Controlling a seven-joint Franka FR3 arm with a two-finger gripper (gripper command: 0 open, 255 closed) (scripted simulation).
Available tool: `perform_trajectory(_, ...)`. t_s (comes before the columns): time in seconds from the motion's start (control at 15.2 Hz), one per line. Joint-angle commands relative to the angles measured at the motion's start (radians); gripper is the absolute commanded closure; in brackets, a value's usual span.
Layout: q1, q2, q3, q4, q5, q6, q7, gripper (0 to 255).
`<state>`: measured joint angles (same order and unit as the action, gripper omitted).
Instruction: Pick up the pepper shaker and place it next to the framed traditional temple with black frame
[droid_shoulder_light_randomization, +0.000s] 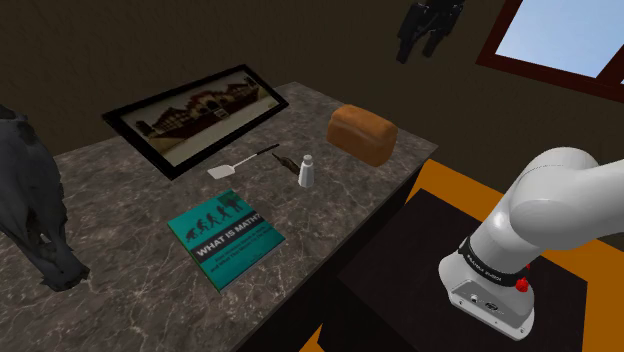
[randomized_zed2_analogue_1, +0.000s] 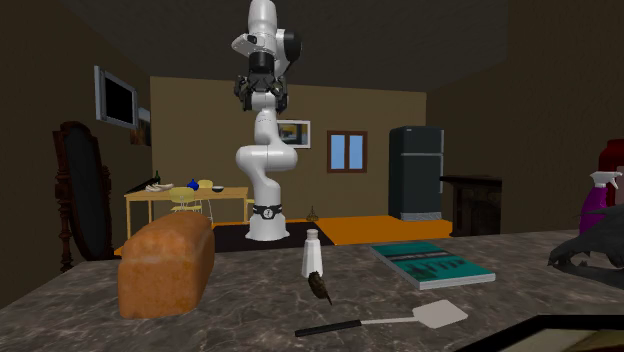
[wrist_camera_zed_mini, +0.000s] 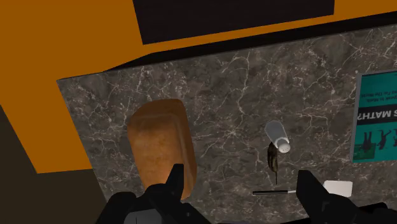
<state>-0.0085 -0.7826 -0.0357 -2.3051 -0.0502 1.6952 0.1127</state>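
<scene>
Gripper (wrist_camera_zed_mini: 240, 181) hangs high over the marble counter (droid_shoulder_light_randomization: 130, 200), jaws spread empty, likely staged to descend on the white pepper shaker (droid_shoulder_light_randomization: 306, 172), standing apart from the black-framed temple picture (droid_shoulder_light_randomization: 200, 115).

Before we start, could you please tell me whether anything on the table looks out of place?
The shaker stands upright, nothing spilled. A small brown object lies beside its base, and a dark animal figure overhangs the table.

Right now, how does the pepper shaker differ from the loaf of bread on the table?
The shaker is small, pale and stands upright; the loaf is much bigger, brown and lies flat. The shaker is slim and round, the loaf blocky. Both sit on the dark veined table.
</scene>
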Motion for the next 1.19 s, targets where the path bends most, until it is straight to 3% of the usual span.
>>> perform_trajectory(0.0,0.000,0.000,0.000,0.000,0.000,0.000,0.000,0)
perform_trajectory(0.59,0.037,0.199,0.016,-0.104,0.046,0.268,0.017,0)
perform_trajectory(1.12,0.074,0.445,0.032,-0.113,0.093,0.493,0.018,0)
